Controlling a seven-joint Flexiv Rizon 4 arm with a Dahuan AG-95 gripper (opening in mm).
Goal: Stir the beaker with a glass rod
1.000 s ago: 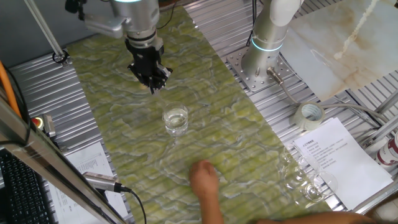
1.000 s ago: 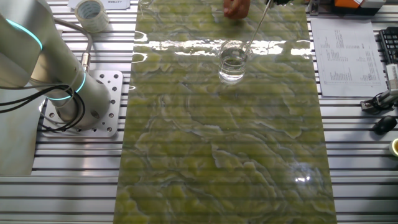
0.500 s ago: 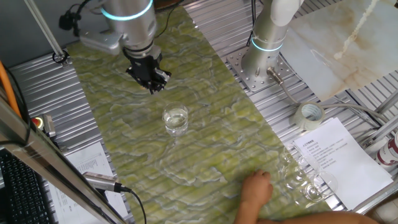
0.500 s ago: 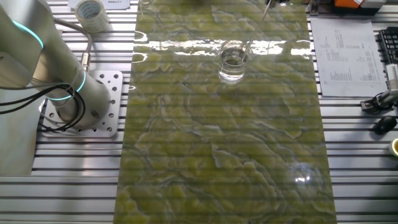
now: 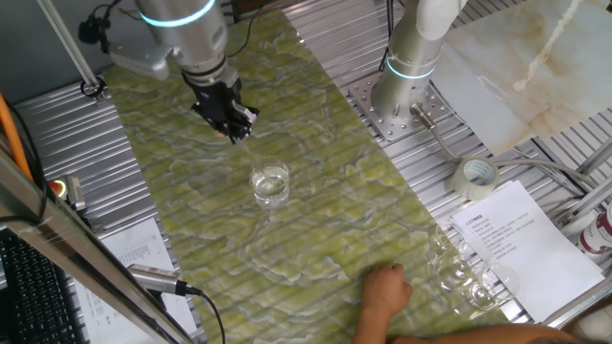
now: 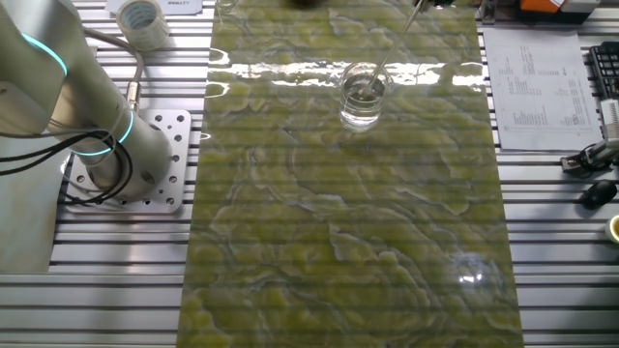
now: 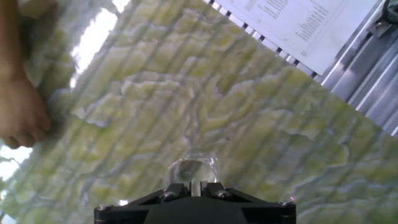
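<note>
Across the bench (image 5: 115,124) we see a long green, marble-patterned mat (image 5: 325,220) laid over ribbed metal slats, with bright glare at its far end in the other fixed view. Near the middle of the mat stands the beaker (image 5: 271,183), upright, with clear liquid in it. Our tool (image 5: 232,122) hangs above the mat, up and to one side of the beaker, its fingers closed on the glass rod (image 6: 392,45), which slants down from the tool to the beaker's mouth; in the hand view the beaker shows just beyond the fingertips. A person's hand (image 5: 382,290) rests on the mat's near end, well apart from the beaker. Beside it, at the mat's edge, a cluster of clear glass vessels (image 5: 466,277) sits next to a printed sheet (image 5: 521,239), and a tape roll (image 5: 476,176) lies near the arm's base (image 5: 397,100). A keyboard (image 5: 33,287) lies at the other edge.
</note>
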